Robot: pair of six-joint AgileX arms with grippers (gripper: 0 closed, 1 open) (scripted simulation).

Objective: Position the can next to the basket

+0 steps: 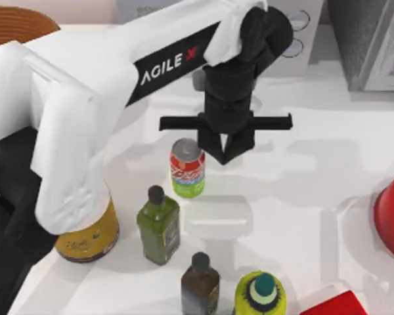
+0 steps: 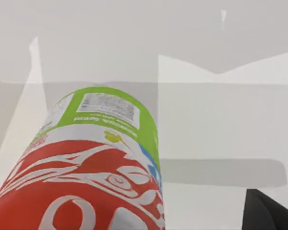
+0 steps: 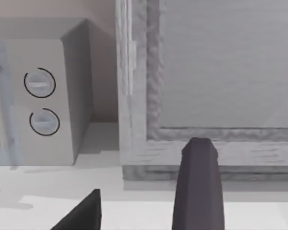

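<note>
Standing upright on the white table (image 1: 302, 197), the can (image 1: 187, 168) is seen just left of the left gripper (image 1: 227, 156), whose dark fingers are pointed down beside the can's upper part; whether they are parted or touching the can cannot be told. In the left wrist view the can (image 2: 86, 167) is shown very close, red part nearest and green base beyond. Nearer than the can in the top view, two green bottles (image 1: 159, 224) and a yellow cylinder (image 1: 88, 236) are placed. The basket (image 1: 16, 26) is seen far off at the top-left corner, well apart from the can. The right gripper (image 3: 149, 211) is held before a grey cabinet (image 3: 206, 72), its fingers spread apart.
</note>
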